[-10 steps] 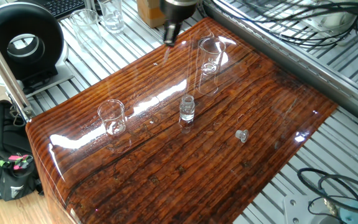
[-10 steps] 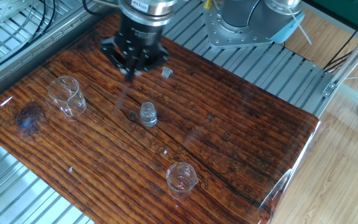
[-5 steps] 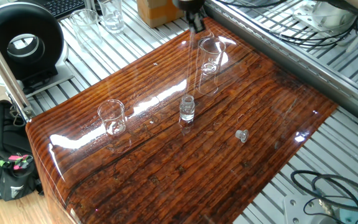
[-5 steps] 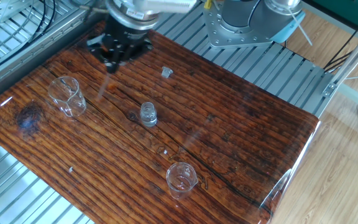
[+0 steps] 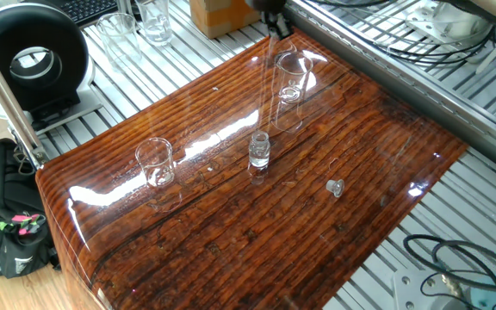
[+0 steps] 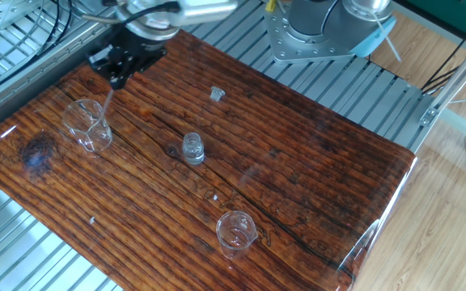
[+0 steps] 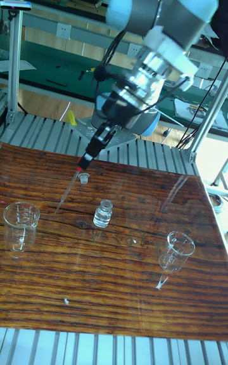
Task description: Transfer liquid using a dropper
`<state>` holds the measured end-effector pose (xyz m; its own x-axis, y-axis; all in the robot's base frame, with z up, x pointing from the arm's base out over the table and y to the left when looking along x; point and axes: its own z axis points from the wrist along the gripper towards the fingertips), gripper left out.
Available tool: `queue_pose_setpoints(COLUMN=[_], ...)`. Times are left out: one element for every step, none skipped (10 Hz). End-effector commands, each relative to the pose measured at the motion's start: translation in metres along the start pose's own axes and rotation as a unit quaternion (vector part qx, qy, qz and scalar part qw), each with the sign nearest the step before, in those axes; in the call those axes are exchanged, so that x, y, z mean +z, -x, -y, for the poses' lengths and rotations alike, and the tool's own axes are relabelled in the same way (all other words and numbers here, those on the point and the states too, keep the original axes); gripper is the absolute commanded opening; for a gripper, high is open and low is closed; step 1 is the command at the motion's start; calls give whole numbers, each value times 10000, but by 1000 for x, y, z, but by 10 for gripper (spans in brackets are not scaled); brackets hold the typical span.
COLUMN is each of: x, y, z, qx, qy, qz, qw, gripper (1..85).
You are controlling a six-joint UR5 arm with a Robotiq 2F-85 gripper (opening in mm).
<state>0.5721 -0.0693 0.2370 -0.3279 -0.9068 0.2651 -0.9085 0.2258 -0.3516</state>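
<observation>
Reaching over the far part of the wooden table (image 7: 126, 263), the gripper (image 7: 101, 135) holds the dropper (image 7: 71, 185) by its upper end, and its fingers are pinched together on it. In the tall fixed view the arm is tilted, so the dropper hangs at a slant and not straight down. It is a very thin clear tube with a small red bulb (image 7: 83, 163) at the top, and this bulb sits right at the fingertips. The tube runs down and away from the fingers, and its tip stays in the air, above the wood.

In the other fixed view the gripper (image 6: 118, 63) is just above a glass beaker (image 6: 86, 125), and the thin tube (image 6: 106, 101) points down toward the beaker's rim. I cannot tell if the tip is inside the beaker or only in front of it. Liquid in the tube cannot be made out.

Farther from the fingers, near the middle of the table, stands a small glass vial (image 6: 192, 148). A tiny clear cap (image 6: 216, 94) lies apart from it. A second beaker (image 6: 235, 232) stands well away, near the opposite edge.
</observation>
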Motion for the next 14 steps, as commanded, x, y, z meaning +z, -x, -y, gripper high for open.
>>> queue_pose_setpoints(x=[12, 4, -2, -8, -15, -26, -38, -46, -45, -44, -42, -43, -49, -49], y=[-4, 5, 15, 19, 27, 38, 59, 77, 79, 81, 75, 79, 92, 92], z=[-18, -26, -32, -33, -36, -50, -72, -78, -71, -63, -58, -57, -60, -63], qx=[1231, 1760, 2102, 2236, 2397, 2696, 3213, 3754, 4084, 4363, 4583, 4871, 5107, 5060], qy=[264, 398, 532, 534, 598, 864, 1416, 1730, 1677, 1578, 1480, 1538, 1767, 1814], qz=[334, 505, 667, 724, 789, 881, 1071, 1280, 1310, 1351, 1253, 1290, 1423, 1409], qw=[9915, 9823, 9739, 9705, 9658, 9550, 9302, 9015, 8877, 8755, 8674, 8499, 8293, 8314], gripper=[17, 17, 17, 17, 17, 17, 17, 17, 17, 17, 17, 17, 17, 17])
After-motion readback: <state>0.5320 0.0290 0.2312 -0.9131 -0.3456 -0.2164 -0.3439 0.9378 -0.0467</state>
